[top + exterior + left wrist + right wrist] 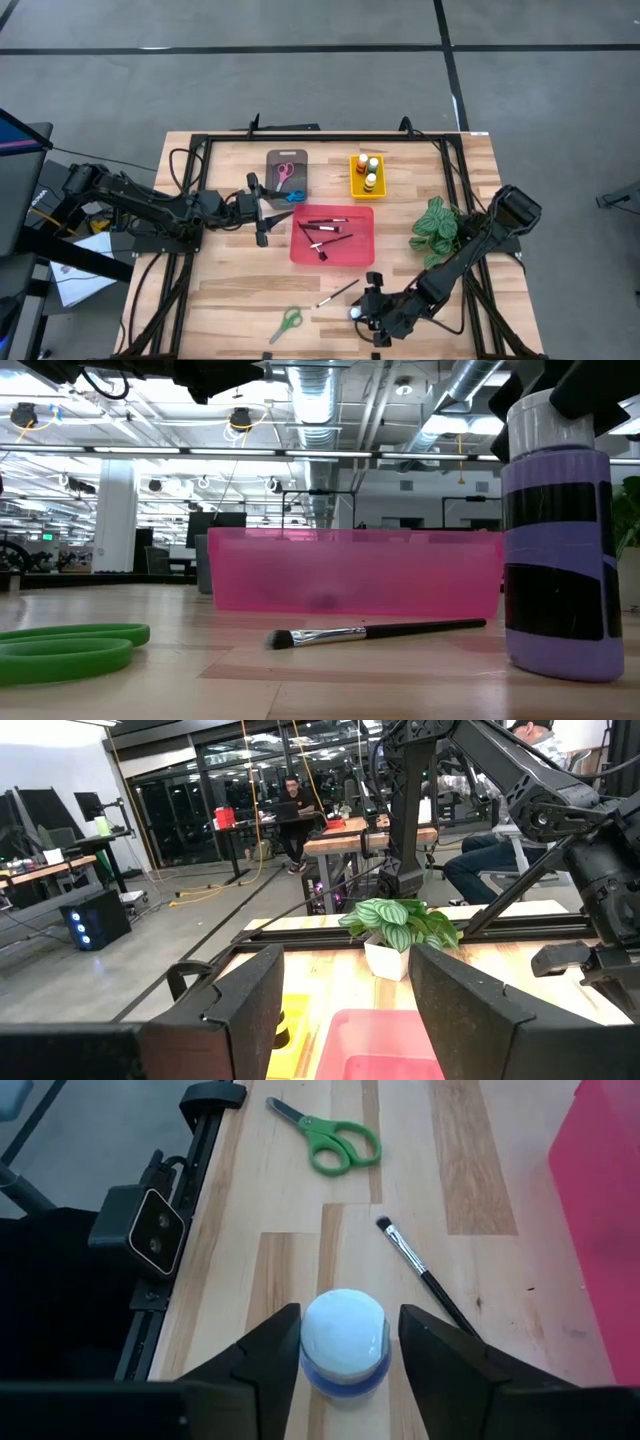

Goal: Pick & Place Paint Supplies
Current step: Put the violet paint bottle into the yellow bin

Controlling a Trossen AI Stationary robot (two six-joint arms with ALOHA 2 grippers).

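Purple paint bottle (344, 1344) stands upright on the tabletop (300, 1200), near its front edge. My right tool (344, 1342) straddles its white cap, fingers just off it, not clamping. Loose brush (424, 1275) lies just beside; green scissors (330, 1142) farther along. Red tray (332, 234) sits beyond. Left tool (272, 212) hovers wide beside that tray.

The overhead camera looks straight down on the red tray (332, 234) at table centre. A table-level camera faces that tray (355, 570) from close range, across a loose paintbrush (375, 631). The left wrist camera looks level over it toward the plant (396, 925); the right wrist camera peers steeply down beside it (605, 1220), sharing the brush (422, 1273).
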